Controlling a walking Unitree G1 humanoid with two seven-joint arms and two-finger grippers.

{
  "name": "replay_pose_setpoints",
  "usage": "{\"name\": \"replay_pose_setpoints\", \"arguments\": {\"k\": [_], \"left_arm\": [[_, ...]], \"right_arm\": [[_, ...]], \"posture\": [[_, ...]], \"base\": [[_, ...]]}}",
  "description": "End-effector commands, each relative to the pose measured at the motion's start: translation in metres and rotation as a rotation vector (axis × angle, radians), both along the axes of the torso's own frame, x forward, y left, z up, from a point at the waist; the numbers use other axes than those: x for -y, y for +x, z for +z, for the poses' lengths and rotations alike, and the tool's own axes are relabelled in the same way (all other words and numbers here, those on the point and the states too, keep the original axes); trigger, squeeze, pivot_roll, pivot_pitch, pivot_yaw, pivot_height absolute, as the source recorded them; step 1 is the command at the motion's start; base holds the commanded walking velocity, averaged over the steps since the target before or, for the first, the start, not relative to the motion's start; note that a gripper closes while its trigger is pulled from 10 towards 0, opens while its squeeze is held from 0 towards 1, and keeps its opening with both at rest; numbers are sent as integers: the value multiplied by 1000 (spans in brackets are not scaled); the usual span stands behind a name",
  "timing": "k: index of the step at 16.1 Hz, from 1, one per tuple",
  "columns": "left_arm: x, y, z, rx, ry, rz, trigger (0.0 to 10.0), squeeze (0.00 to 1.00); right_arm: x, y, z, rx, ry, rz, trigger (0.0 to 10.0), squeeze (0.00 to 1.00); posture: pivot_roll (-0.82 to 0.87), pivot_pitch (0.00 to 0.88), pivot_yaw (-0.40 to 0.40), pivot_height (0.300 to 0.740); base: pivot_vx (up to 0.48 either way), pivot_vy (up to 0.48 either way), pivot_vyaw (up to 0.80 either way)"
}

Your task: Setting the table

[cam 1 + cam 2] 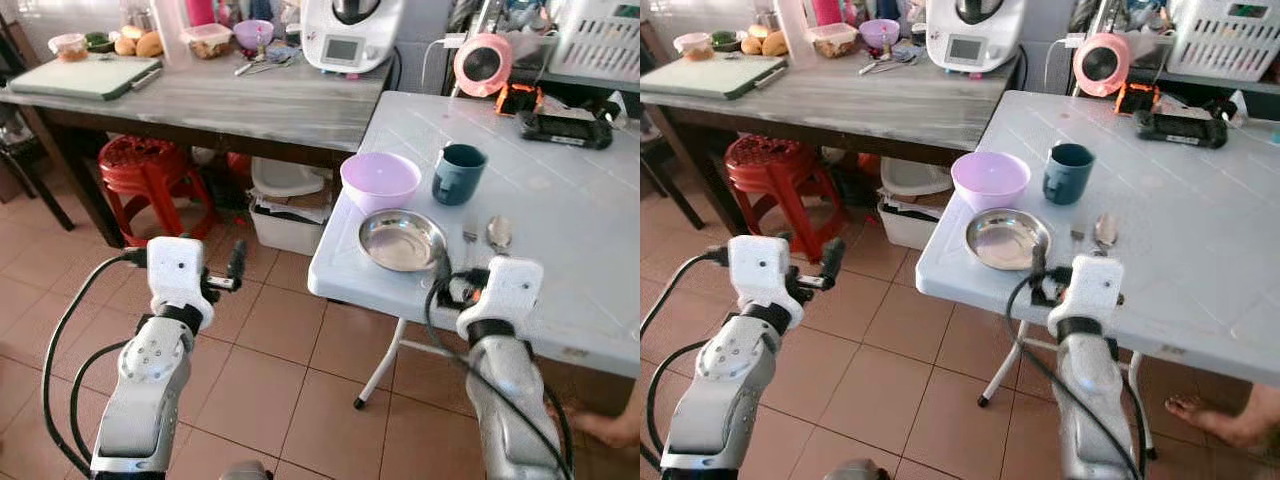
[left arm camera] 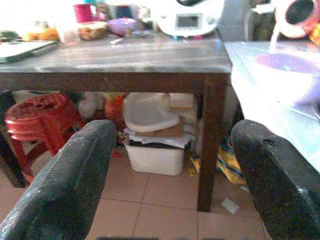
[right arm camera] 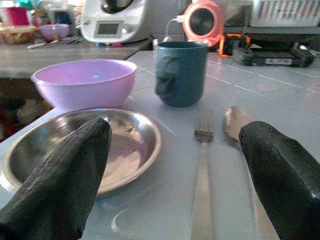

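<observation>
The robot has two shiny silver arms. Each arm ends in a white boxy wrist with a small dark dot on it. A black ring sits under each white box. Fat black cables loop out beside both arms. The left arm has little round screws on its silver part. The left gripper [image 1: 232, 268] and the right gripper [image 3: 170, 175] have thick black fingers [image 2: 70, 185] with a rough, bumpy skin.
</observation>
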State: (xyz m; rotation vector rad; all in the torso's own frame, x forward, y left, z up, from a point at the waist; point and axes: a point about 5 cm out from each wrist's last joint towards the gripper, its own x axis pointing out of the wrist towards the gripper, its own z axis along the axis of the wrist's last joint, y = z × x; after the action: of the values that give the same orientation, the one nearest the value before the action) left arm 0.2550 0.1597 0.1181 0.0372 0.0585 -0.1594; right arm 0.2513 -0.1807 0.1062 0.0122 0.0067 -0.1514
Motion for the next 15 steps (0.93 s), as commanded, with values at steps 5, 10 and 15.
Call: {"name": "replay_pose_setpoints", "arguments": {"k": [5,10,15], "left_arm": [[-5,6,0,-18,61,-64,10000,0],[7,6,-8,-53,74,-154,10000,0],[0,1,-9,-68,85,-152,10000,0]], "right_arm": [[6,17,13,-2,78,-31,10000,0],[3,29,8,-97,147,-3,10000,0],[-6,36,10,-120,163,94,10000,0]], "posture": [[12,39,76,740],[-2,66,106,740],[26,88,98,740]], "base": [[0,0,0],[0,0,0],[0,0,0]]}}
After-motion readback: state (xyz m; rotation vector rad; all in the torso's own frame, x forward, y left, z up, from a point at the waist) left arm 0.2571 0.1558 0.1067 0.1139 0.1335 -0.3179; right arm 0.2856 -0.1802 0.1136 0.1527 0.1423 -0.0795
